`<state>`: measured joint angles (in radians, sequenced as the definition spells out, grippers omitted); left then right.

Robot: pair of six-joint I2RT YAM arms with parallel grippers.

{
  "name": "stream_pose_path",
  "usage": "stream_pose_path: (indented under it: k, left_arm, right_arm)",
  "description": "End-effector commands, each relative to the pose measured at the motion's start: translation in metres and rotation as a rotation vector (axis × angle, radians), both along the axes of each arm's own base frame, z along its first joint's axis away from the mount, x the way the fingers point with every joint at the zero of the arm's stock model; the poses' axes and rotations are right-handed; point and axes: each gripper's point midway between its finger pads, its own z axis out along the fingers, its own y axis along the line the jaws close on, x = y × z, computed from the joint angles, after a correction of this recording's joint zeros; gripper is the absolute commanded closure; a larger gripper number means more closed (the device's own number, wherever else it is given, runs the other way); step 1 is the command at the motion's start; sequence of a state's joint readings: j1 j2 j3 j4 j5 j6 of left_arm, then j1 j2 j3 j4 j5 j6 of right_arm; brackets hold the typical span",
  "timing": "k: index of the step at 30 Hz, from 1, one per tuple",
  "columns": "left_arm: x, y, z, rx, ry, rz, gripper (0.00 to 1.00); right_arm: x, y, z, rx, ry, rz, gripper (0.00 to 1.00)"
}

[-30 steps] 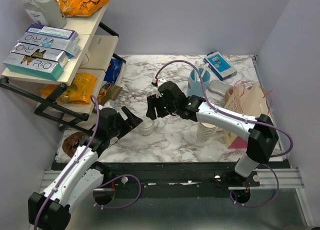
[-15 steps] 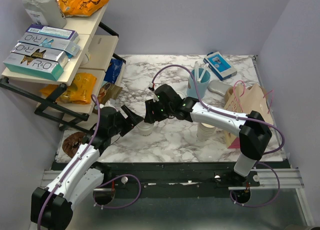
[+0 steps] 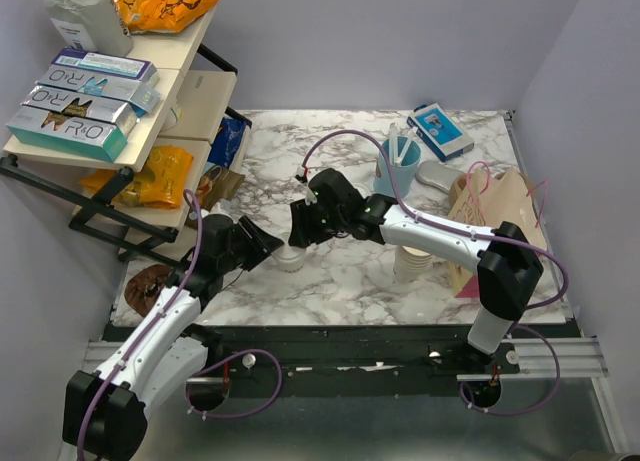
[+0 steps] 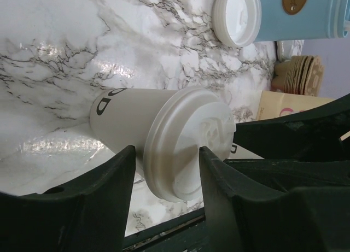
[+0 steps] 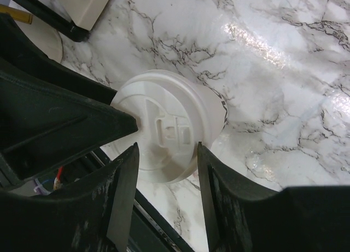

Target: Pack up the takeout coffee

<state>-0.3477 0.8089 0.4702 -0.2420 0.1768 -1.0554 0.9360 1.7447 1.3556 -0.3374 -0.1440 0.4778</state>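
The takeout coffee (image 3: 291, 258), a small white lidded cup with dark lettering, stands upright on the marble table (image 3: 340, 291) in front of the arms. My left gripper (image 3: 263, 243) reaches it from the left, rolled on its side. In the left wrist view the lid (image 4: 183, 145) sits between the open jaws of the left gripper (image 4: 165, 151), one finger (image 4: 219, 175) over the lid's edge and the other beside the cup wall. My right gripper (image 3: 300, 229) hangs over the cup from behind. In the right wrist view the right gripper (image 5: 167, 148) is open just above the lid (image 5: 169, 104), its gap narrower than the lid.
A light-blue mug (image 3: 400, 161), a stack of cream cups (image 3: 412, 263) and a paper bag (image 3: 492, 221) stand to the right. A blue box (image 3: 440, 129) lies at the back. A loose white lid (image 4: 236, 14) lies by the mug. A snack shelf (image 3: 120, 121) borders the left side.
The left gripper slid right up to the cup and its jaws narrowed around the lid's edge. The right gripper came down and forward over the lid, closing slightly.
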Motion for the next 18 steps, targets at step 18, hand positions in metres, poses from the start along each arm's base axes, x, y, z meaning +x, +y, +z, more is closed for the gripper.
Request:
stream_pose_path:
  k: [18]
  left_arm:
    - [-0.038,0.020,-0.080,0.083,0.159,0.020,0.57]
  right_arm:
    - [-0.002,-0.010,-0.046,-0.142,-0.109,0.029,0.50]
